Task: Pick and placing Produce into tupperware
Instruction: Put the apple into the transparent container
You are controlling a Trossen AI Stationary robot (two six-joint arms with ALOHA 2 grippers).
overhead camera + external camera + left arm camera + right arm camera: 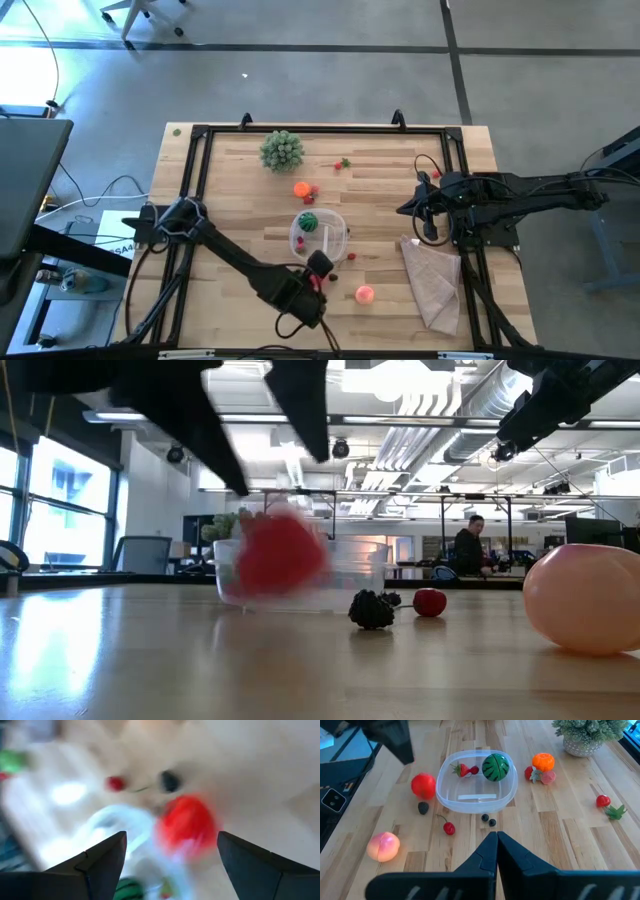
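The clear round tupperware (473, 809) stands mid-table and holds a small watermelon (496, 766) and a strawberry (462, 769). A red tomato-like ball (423, 785) is in mid-air just outside its wall, toward the table's near edge; it is blurred in the low view (280, 555). My left gripper (170, 840) hangs open above that ball (186, 827), its fingers apart from it. A peach (383, 846), a cherry (449, 828), a blackberry (423, 808) and two blueberries (488, 820) lie on the wood nearby. My right gripper (496, 837) waits shut at the right side.
An orange (542, 761) and small pink and red pieces (540, 775) lie beyond the tupperware, and a small tomato with a green leaf (603, 800) farther back. A potted plant clump (282, 150) stands at the back. A tan cloth (432, 280) lies at the right front. A black frame (195, 180) edges the table.
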